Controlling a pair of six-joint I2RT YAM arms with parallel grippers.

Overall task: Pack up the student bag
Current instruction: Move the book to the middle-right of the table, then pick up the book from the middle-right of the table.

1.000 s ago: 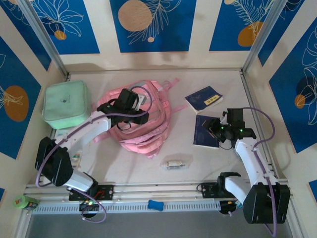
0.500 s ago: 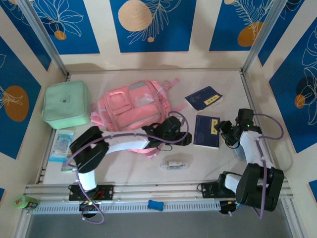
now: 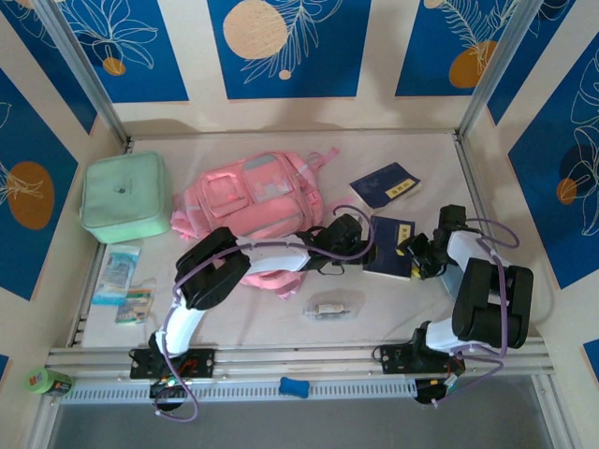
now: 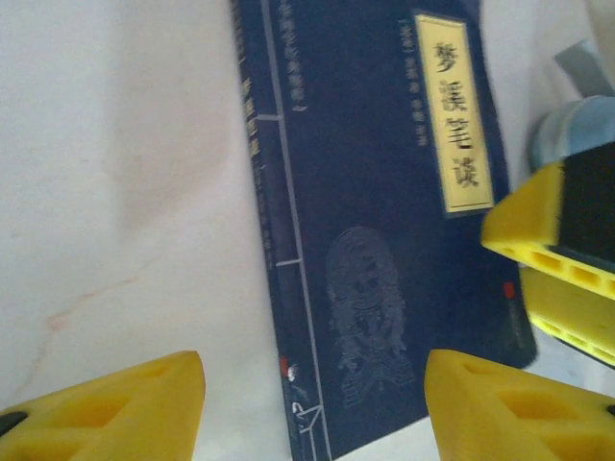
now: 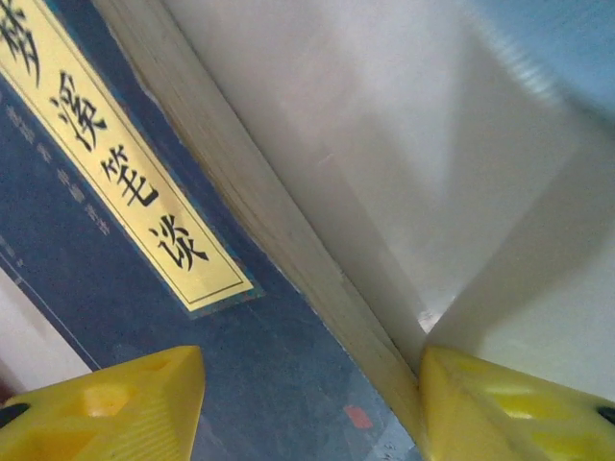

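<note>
The step in hand is picking up a book to go into the bag. The bag (image 3: 253, 198) lies flat toward the back of the table (image 3: 412, 309), pockets up, between a mint case (image 3: 124, 196) on its left and the two books on its right; I cannot tell whether its main compartment is unzipped. Both arms meet at the nearer dark blue book (image 3: 391, 236), which lies flat, just beside the bag's near right corner. The left gripper (image 3: 367, 249) hangs over the book's spine side. In its wrist view its jaws stand well apart, straddling the spine edge, with the cover (image 4: 384, 240) and bare table between them. The right gripper (image 3: 418, 254) sits at the opposite, page-edge side. In its wrist view its jaws are also apart, one fingertip (image 5: 106, 403) over the cover (image 5: 115, 288) and the other (image 5: 524, 408) against the page edge, clamped on nothing. As I judge it, the next move calls for one claw to get a finger under an edge of the flat book, perhaps while the other braces it against sliding, then to close on it and carry it to the bag. The second book (image 3: 386, 185) lies farther back, untouched.
</note>
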